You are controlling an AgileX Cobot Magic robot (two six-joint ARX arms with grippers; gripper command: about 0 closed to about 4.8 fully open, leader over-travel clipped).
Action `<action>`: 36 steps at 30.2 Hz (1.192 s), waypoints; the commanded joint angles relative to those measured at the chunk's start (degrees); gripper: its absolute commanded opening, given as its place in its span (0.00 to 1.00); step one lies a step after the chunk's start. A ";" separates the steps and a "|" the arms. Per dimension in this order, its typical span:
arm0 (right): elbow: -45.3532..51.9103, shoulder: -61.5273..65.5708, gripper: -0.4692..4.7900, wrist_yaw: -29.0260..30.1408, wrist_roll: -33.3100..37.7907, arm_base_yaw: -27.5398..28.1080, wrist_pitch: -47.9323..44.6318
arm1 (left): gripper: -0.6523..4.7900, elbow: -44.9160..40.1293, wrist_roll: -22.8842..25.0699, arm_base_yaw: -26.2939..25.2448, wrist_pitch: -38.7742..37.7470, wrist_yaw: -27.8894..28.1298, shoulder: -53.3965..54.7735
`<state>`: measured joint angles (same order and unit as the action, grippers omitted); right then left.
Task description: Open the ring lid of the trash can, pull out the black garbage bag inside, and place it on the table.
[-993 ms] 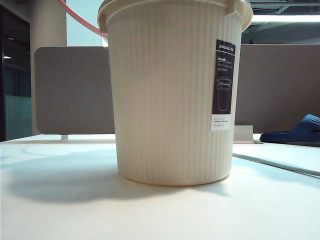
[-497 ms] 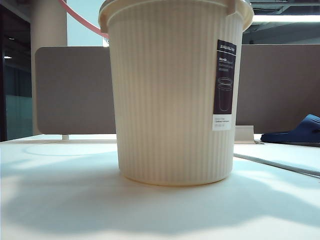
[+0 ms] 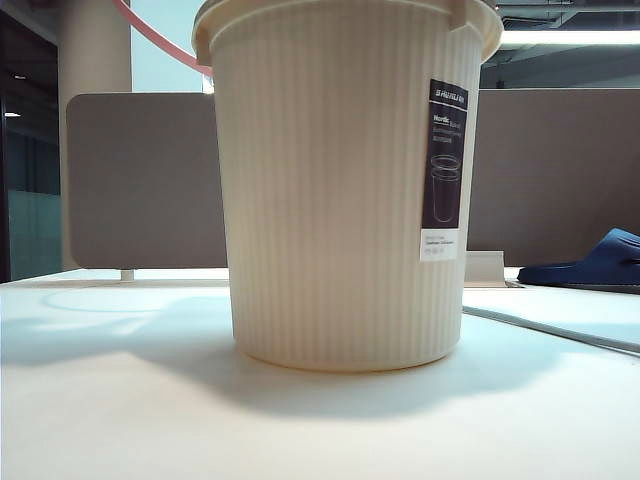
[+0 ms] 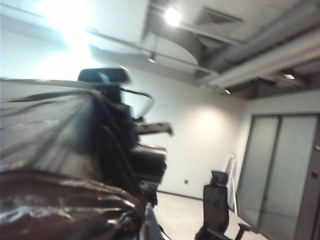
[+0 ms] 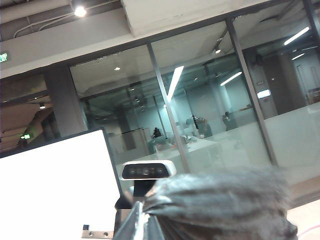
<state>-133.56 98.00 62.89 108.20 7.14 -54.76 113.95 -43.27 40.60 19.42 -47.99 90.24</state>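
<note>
Cream-white trash can (image 3: 335, 190) with fine vertical ribs and a dark label (image 3: 444, 170) ending in white. Salmon-pink ring lid (image 3: 160, 42) far left. Off-white table (image 3: 120, 400). Grey-brown partition panel (image 3: 145, 180). Dark blue slipper (image 3: 590, 262) far right. Glossy black garbage bag (image 4: 65, 205), streaked with pale highlights.

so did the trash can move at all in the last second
No. The trash can stayed put: its label now sits at the same place against the grey-brown partition as before.
</note>
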 commanded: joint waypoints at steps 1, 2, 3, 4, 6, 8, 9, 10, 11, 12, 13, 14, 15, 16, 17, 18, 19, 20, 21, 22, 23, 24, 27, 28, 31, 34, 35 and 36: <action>-0.35 -0.37 0.09 -0.39 0.11 2.10 -0.46 | 0.11 0.31 0.37 1.31 0.52 -2.12 1.09; -0.35 -0.37 0.09 -0.37 0.00 2.14 -0.46 | 0.11 0.31 0.44 1.31 0.59 -2.54 1.27; -0.35 -0.35 0.09 -0.39 -0.35 2.16 -0.37 | 0.11 0.31 0.90 1.36 0.57 -3.45 1.33; -0.35 -0.31 0.09 -0.39 -0.46 2.58 -0.37 | 0.11 0.31 1.40 1.70 0.55 -3.69 1.42; -0.35 -0.24 0.09 -0.42 -0.46 5.27 -0.42 | 0.11 0.31 1.75 3.02 0.55 -3.89 2.05; -0.35 -0.24 0.09 -1.11 -0.44 6.23 -0.37 | 0.11 0.31 2.36 3.02 0.37 -5.57 2.29; -0.35 -0.13 0.09 -1.40 -0.46 6.58 -0.37 | 0.11 0.31 2.75 3.04 0.35 -5.90 2.34; -0.35 -0.04 0.09 -1.46 -0.46 7.69 -0.39 | 0.11 0.31 2.91 3.41 0.37 -5.86 2.64; -0.35 -0.04 0.09 -1.36 -0.46 9.38 -0.42 | 0.11 0.31 2.95 4.11 0.55 -6.21 3.04; -0.35 -0.09 0.09 -1.49 -0.44 10.05 -0.57 | 0.11 0.31 2.93 4.17 0.31 -6.36 3.48; -0.35 -0.07 0.09 -1.79 -0.44 10.05 -0.55 | 0.11 0.31 2.75 4.17 0.33 -6.88 3.67; -0.35 0.00 0.09 -1.70 -0.46 10.08 -0.50 | 0.11 0.31 2.78 4.33 0.37 -7.26 3.96; -0.33 0.09 0.09 -1.73 -0.44 10.47 -0.50 | 0.11 0.31 2.82 4.74 0.52 -7.23 4.44; -0.33 0.11 0.09 -1.70 -0.44 11.93 -0.55 | 0.11 0.31 2.95 5.81 0.63 -7.37 5.29; -0.35 0.09 0.09 -1.75 -0.44 12.59 -0.57 | 0.11 0.31 2.86 6.10 0.59 -7.41 5.62; -0.37 0.04 0.09 -2.01 -0.42 12.79 -0.57 | 0.11 0.31 2.89 6.12 0.63 -7.63 6.05; -0.37 0.04 0.09 -2.16 -0.39 12.79 -0.55 | 0.11 0.31 2.97 6.19 0.72 -7.82 6.29; -0.35 0.13 0.09 -2.14 -0.42 12.87 -0.52 | 0.11 0.33 3.54 7.23 1.18 -8.07 6.93; -0.35 0.22 0.09 -2.21 -0.42 13.25 -0.57 | 0.11 0.33 4.02 7.91 1.27 -8.02 7.28; -0.35 0.24 0.09 -2.49 -0.42 14.53 -0.57 | 0.11 0.33 4.15 8.39 1.42 -8.02 7.65; -0.35 0.24 0.09 -2.67 -0.42 14.93 -0.59 | 0.11 0.33 4.26 8.39 1.40 -8.35 7.72; -0.35 0.24 0.09 -2.80 -0.42 14.99 -0.61 | 0.11 0.33 4.42 8.44 1.42 -8.68 7.89; -0.33 0.42 0.09 -2.36 -0.50 15.02 -0.90 | 0.11 0.33 5.46 9.62 1.44 -8.66 8.52; -0.35 0.42 0.09 -2.34 -0.70 15.04 -1.07 | 0.11 0.33 5.35 9.77 1.36 -8.85 8.79; -0.35 0.46 0.09 -2.32 -0.70 15.04 -1.05 | 0.11 0.33 5.38 10.91 1.05 -9.73 9.57; -0.35 0.46 0.09 -2.58 -0.70 16.50 -1.03 | 0.11 0.31 5.92 12.22 0.35 -10.34 10.19; -0.35 0.46 0.09 -2.80 -0.68 16.90 -1.05 | 0.11 0.31 6.36 12.94 0.31 -10.36 10.34; -0.35 0.44 0.09 -2.95 -0.68 17.64 -1.05 | 0.11 0.31 6.73 13.42 0.22 -10.40 10.56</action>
<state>-133.53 98.80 61.25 107.66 24.45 -55.42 113.95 -37.41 53.43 19.18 -58.24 100.68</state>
